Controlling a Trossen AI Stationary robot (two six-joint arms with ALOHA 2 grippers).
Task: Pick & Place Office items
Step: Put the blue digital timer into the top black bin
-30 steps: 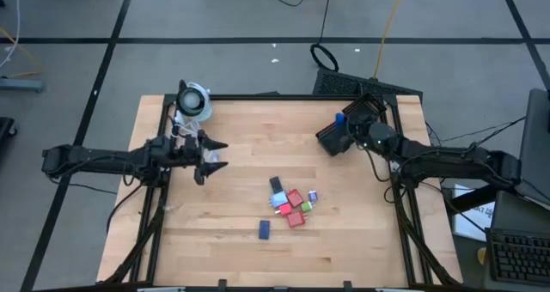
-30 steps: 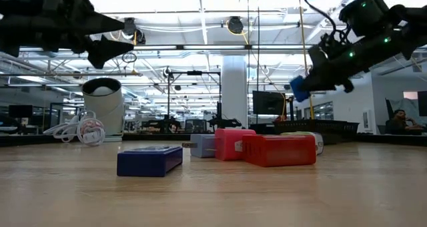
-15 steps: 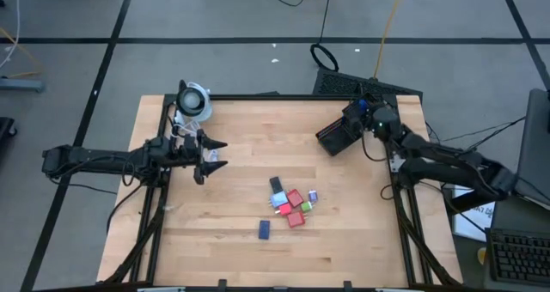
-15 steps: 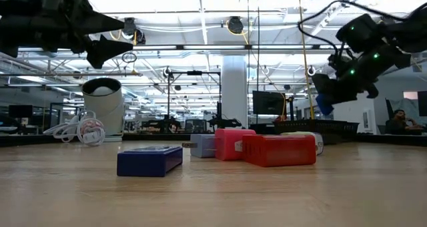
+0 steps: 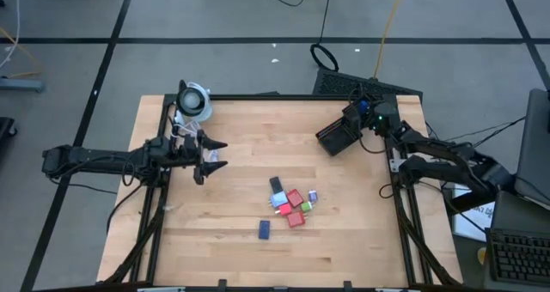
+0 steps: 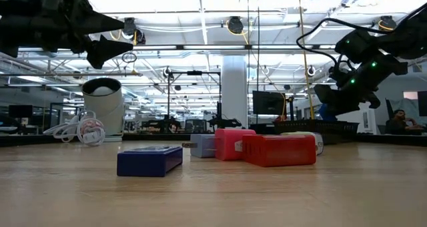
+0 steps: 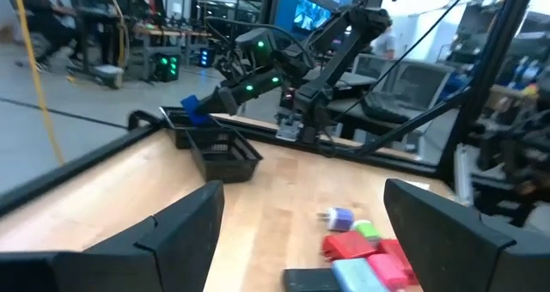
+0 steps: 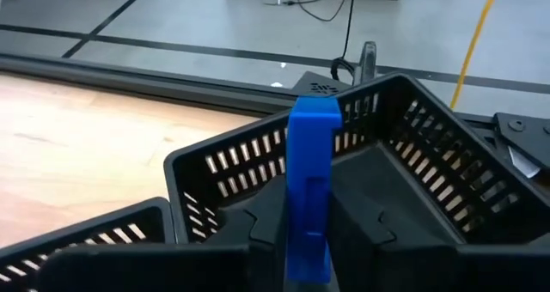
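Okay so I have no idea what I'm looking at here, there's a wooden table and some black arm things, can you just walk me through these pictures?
It is a robot with two dark arms at a wooden table. One picture looks straight down from above, one looks level across the tabletop, and two come from cameras on the arms' wrists.

The left gripper hangs open over the table's left side, holding nothing, waiting. The right gripper is shut on a blue block and holds it over a black slotted basket at the table's far right corner.

Near the middle lies a cluster of small blocks, red, green, black and pale ones, with a dark blue block lying apart from them. At the far left corner stand a round white device and a coiled white cable.
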